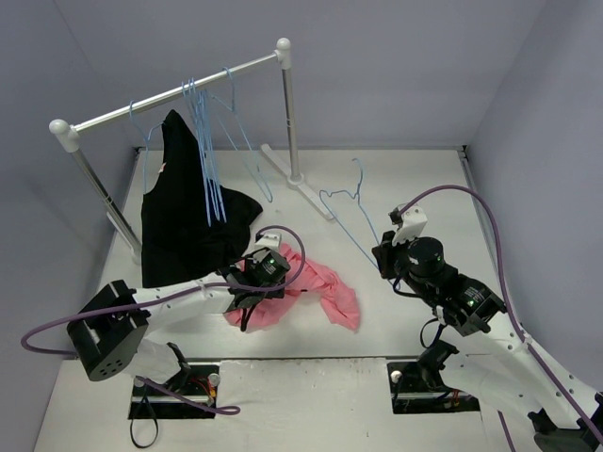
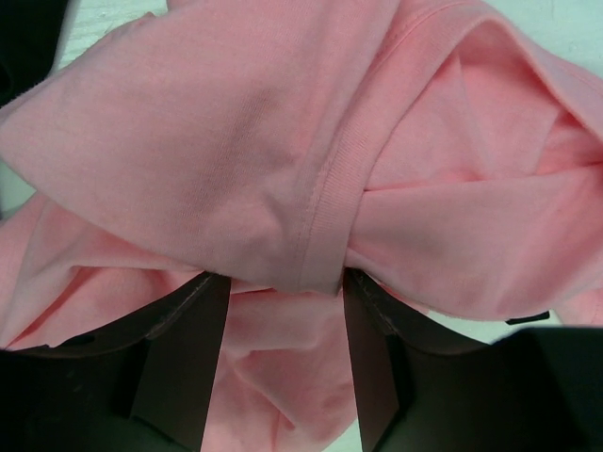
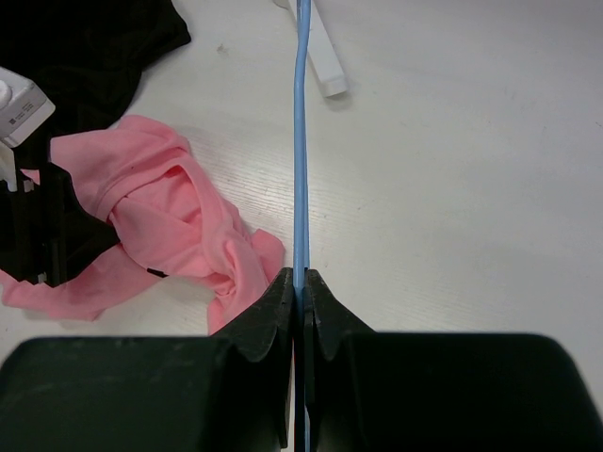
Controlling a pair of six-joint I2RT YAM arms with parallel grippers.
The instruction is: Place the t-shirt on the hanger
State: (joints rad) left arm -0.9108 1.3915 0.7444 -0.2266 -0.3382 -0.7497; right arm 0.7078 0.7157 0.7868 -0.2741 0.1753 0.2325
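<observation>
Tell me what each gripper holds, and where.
Right gripper pinches the hanger on a straight wire side, near its lower end. Left gripper is open over a t-shirt fold.

Evenly, softly lit from above; only faint shadows beneath the t-shirt (image 1: 330, 297). Sharp overhead; slightly soft close up at left wrist, lower frame dark.

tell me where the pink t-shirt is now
In the top view, the t-shirt lies crumpled on the table left of centre, under the left arm's jaws, beside the black garment.
</observation>
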